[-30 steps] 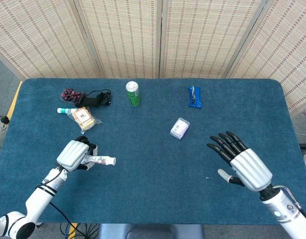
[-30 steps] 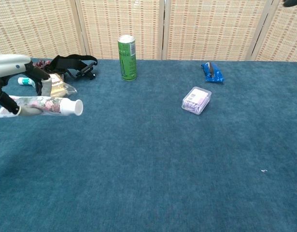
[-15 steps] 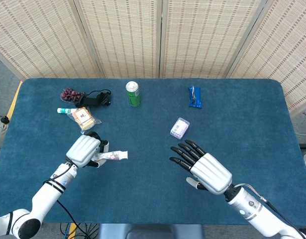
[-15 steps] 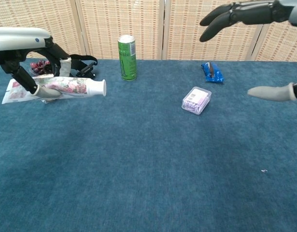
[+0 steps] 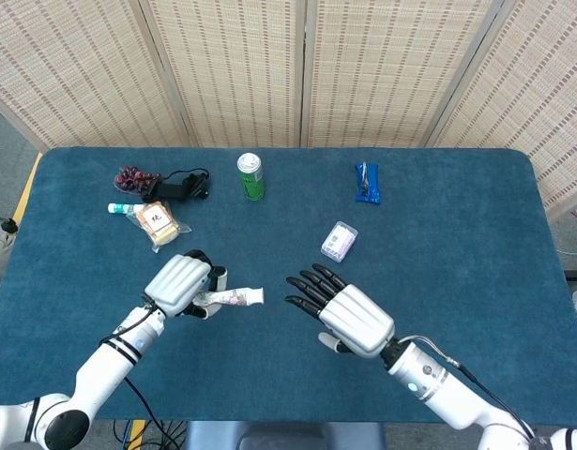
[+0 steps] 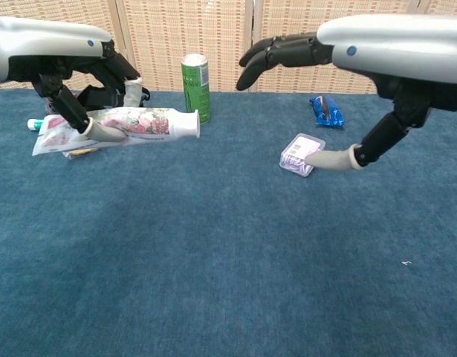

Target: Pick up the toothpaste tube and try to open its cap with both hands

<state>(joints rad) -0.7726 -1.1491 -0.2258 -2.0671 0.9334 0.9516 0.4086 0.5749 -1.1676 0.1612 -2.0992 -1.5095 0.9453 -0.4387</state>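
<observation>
Now left hand gripping tube mid-left of frame, cap pointing right, right hand near centre, fingers spread, empty

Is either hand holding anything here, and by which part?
The left hand grips the toothpaste tube around its body, cap end free. The right hand holds nothing, fingers apart.

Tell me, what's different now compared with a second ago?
The left robot hand, holding the toothpaste tube, carried it toward the table's middle. The right robot hand, open and empty, swept in from the right until its fingers neared the cap. The green can, small box and blue wrapper stayed put.
</observation>
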